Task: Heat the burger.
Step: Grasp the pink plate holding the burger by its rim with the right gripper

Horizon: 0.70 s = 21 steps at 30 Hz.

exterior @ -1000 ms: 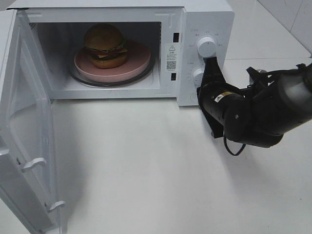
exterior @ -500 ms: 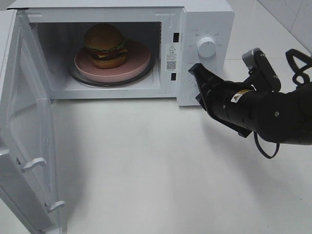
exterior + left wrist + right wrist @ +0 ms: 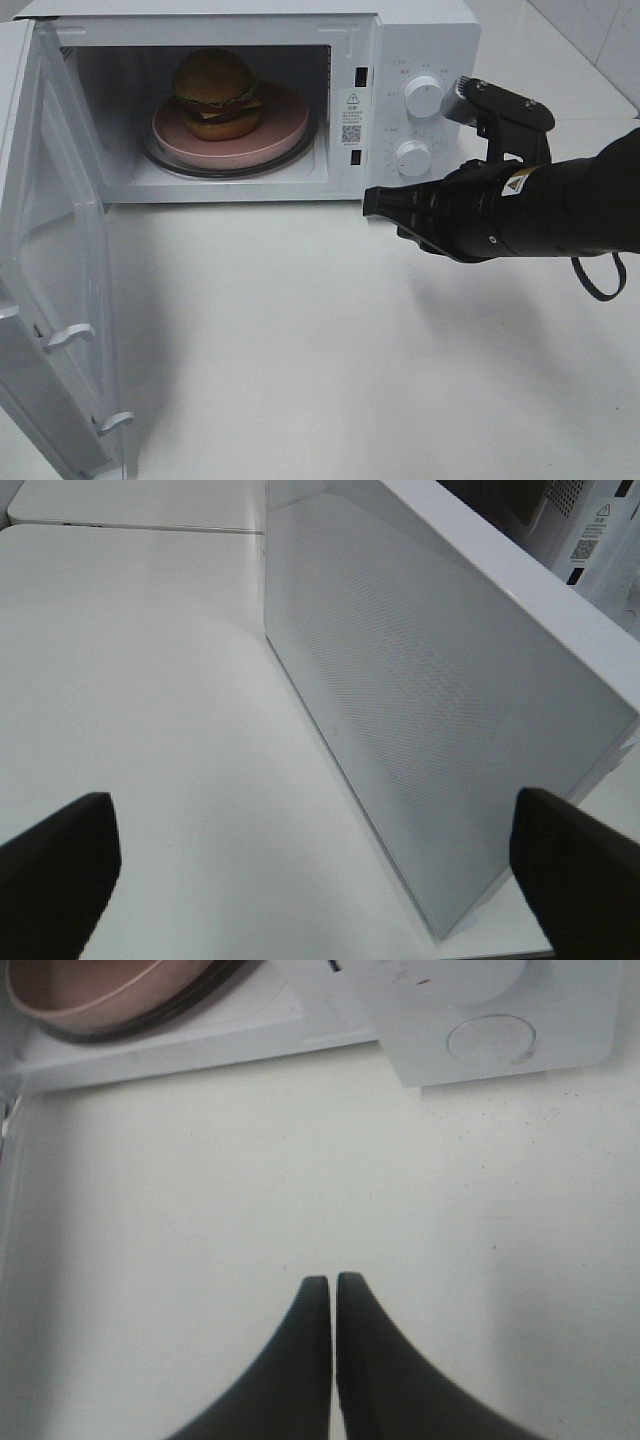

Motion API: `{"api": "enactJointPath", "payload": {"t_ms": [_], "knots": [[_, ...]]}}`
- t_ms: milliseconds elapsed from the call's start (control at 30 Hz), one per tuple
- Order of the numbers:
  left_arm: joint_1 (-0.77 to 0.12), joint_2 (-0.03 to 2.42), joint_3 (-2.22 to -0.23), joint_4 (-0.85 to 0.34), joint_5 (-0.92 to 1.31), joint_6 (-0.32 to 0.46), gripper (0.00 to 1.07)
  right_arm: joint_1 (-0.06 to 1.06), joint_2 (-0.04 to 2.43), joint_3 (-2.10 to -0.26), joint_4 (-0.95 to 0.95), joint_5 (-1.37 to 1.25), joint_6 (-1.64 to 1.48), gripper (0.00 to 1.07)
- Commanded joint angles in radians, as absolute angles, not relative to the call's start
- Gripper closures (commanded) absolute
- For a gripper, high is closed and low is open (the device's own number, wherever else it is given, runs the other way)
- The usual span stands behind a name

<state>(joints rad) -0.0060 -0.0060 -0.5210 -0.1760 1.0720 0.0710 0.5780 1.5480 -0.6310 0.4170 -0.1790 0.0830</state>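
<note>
The burger (image 3: 213, 92) sits on a pink plate (image 3: 285, 125) inside the white microwave (image 3: 420, 40), whose door (image 3: 50, 280) stands wide open to the left. My right gripper (image 3: 371, 201) is shut and empty. It points left, low in front of the control panel and just below the lower knob (image 3: 413, 157). In the right wrist view its fingers (image 3: 331, 1285) are pressed together over the table, with the plate rim (image 3: 90, 1005) and a knob (image 3: 490, 1040) ahead. My left gripper (image 3: 312, 810) is open beside the door's outer face (image 3: 420, 700), holding nothing. It does not show in the exterior view.
The upper knob (image 3: 423, 97) is above the right arm (image 3: 540, 210). The white table (image 3: 330, 350) stretches in front of the microwave. Door latch hooks (image 3: 68, 335) stick out from the door's near edge.
The right arm has swung away from the lower knob. Its shut gripper moved left and down and now points left, which uncovers the knob. Burger, plate and door have not moved.
</note>
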Motion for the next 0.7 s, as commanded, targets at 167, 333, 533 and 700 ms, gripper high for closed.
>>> {"api": "enactJointPath", "payload": {"t_ms": [167, 333, 533, 700], "knots": [[-0.007, -0.011, -0.52, -0.179, 1.07, 0.074, 0.09, 0.575, 1.466, -0.64, 0.285, 0.03, -0.085, 1.06], [-0.007, -0.011, -0.52, -0.179, 1.07, 0.074, 0.09, 0.575, 1.457, -0.71, 0.214, 0.209, -0.185, 1.05], [-0.007, -0.011, -0.52, -0.179, 1.07, 0.074, 0.09, 0.575, 1.457, -0.82, 0.152, 0.389, -0.366, 1.05], [-0.007, -0.011, -0.52, -0.179, 1.07, 0.074, 0.09, 0.575, 1.457, -0.874, 0.101, 0.473, -0.482, 1.04]]}}
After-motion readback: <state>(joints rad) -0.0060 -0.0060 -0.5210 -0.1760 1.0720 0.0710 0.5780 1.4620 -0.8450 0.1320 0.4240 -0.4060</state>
